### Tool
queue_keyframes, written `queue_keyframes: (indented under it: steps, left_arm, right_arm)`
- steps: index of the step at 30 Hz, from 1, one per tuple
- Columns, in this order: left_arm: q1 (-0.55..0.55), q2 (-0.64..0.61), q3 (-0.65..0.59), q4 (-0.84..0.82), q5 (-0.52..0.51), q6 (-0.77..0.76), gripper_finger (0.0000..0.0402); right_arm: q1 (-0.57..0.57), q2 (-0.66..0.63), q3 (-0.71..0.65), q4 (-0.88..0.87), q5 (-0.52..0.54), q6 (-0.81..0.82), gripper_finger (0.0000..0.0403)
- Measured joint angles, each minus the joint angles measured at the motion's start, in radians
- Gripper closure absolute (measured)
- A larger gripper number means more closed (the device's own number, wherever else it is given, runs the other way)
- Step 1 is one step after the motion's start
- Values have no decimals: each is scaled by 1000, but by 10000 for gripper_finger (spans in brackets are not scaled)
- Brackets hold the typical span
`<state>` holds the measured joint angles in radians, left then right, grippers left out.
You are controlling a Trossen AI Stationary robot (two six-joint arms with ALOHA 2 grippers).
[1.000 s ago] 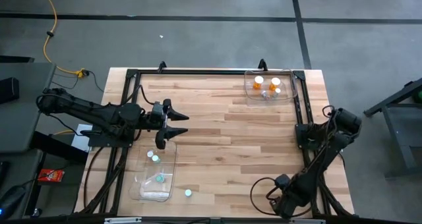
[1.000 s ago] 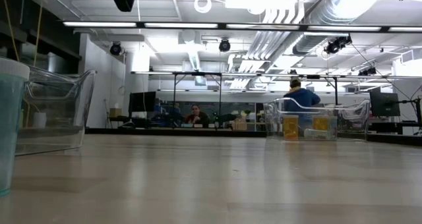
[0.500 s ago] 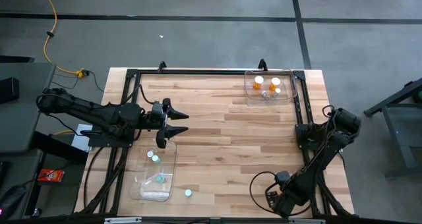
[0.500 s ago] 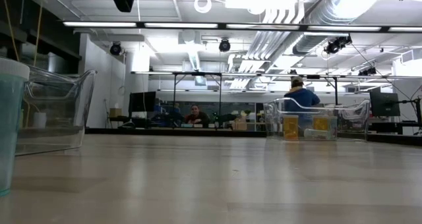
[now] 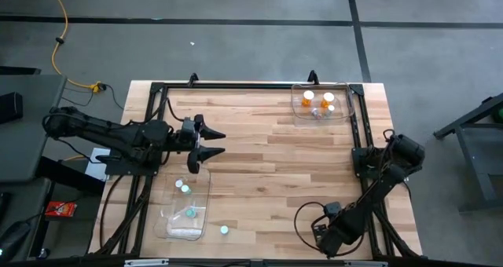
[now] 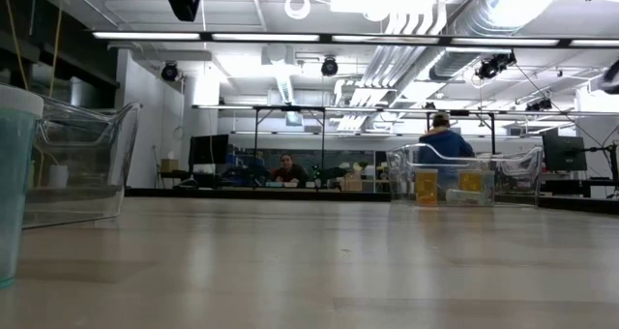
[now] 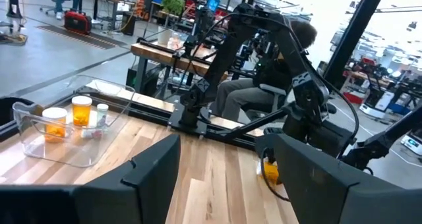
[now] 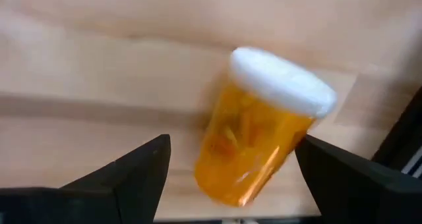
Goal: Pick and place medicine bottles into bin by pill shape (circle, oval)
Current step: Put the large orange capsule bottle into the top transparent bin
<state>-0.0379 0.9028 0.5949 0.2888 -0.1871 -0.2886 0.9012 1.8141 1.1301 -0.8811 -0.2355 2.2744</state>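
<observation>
An orange medicine bottle (image 8: 254, 148) with a white cap (image 8: 280, 82) lies on the wood near the table's front right corner. My right gripper (image 8: 232, 145) points down over it, open, one finger on each side and clear of it. In the high view the gripper (image 5: 324, 234) hides the bottle. My left gripper (image 5: 217, 141) hangs open and level above the table's left half, holding nothing. A clear bin (image 5: 322, 102) at the far right holds orange bottles. A second clear bin (image 5: 185, 208) at the near left holds teal bottles. One teal bottle (image 5: 224, 229) stands on the table beside it.
A black frame (image 5: 236, 86) runs round the table's edges. The right arm's cable (image 5: 302, 220) loops over the wood near the front right. In the low view a teal bottle (image 6: 14, 174) stands close at the left. People sit at benches (image 6: 287, 169) in the room behind.
My right gripper has sunk toward the table near its front edge and shifted a little toward the left, its wrist rolling as it went. It has stayed open.
</observation>
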Motion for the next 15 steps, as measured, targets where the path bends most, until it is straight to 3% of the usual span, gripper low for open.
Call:
queue_keyframes:
  steps: [7,15]
  left_arm:
    - [25,0,0,0,1,-33,165]
    - [25,0,0,0,23,-34,165]
  right_arm:
    - [-37,5,-1,-76,45,-6,87]
    - [-46,-1,-94,95,19,-2,104]
